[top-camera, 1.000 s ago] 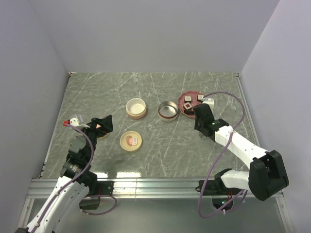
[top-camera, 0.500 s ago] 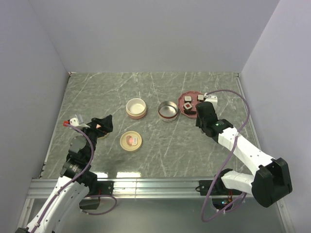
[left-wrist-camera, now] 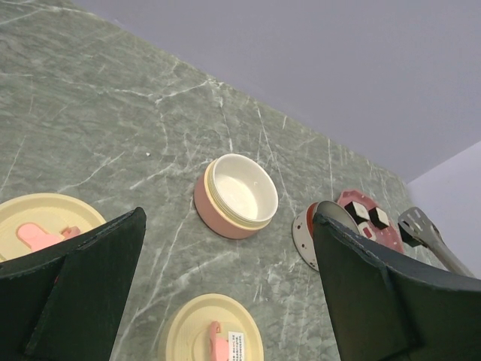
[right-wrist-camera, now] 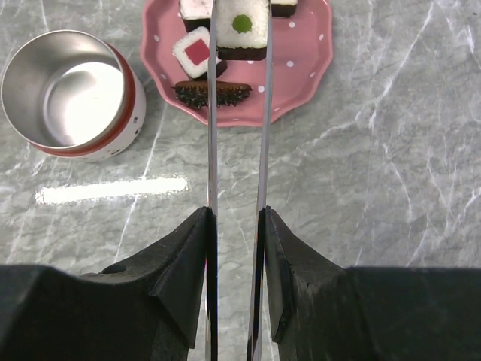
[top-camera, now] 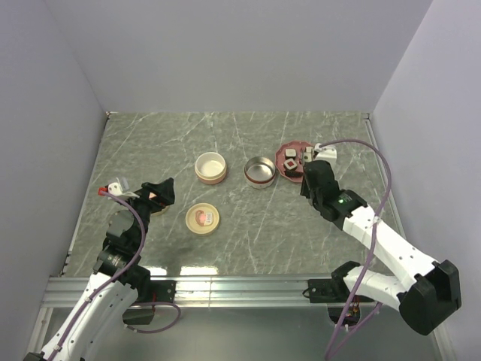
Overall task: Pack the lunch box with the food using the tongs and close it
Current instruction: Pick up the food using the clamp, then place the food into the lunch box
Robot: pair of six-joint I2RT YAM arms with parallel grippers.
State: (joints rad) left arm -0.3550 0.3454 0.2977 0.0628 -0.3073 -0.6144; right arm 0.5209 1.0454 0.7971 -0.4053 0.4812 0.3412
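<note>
My right gripper [right-wrist-camera: 237, 214] is shut on the tongs [right-wrist-camera: 213, 113], whose two thin arms reach forward over the pink plate [right-wrist-camera: 301, 68]. The arms run along both sides of a white food piece with a green centre [right-wrist-camera: 242, 28]; their tips are cut off by the frame edge. Beside it lie a red-centred piece [right-wrist-camera: 198, 53] and a dark flat piece [right-wrist-camera: 213, 92]. The metal lunch box bowl [right-wrist-camera: 64, 90] stands empty left of the plate. My left gripper [top-camera: 154, 194] is open and holds nothing, at the left of the table.
A pink bowl with a cream inside [top-camera: 210, 167] stands left of the metal bowl [top-camera: 259, 171]. One cream lid with a pink emblem [top-camera: 202, 217] lies in front of it; a second lid [left-wrist-camera: 37, 226] lies beside my left gripper. Side walls enclose the table.
The right arm's elbow and rear links have swung to the right, while its gripper with the tongs stays by the plate. The left arm has not moved.
</note>
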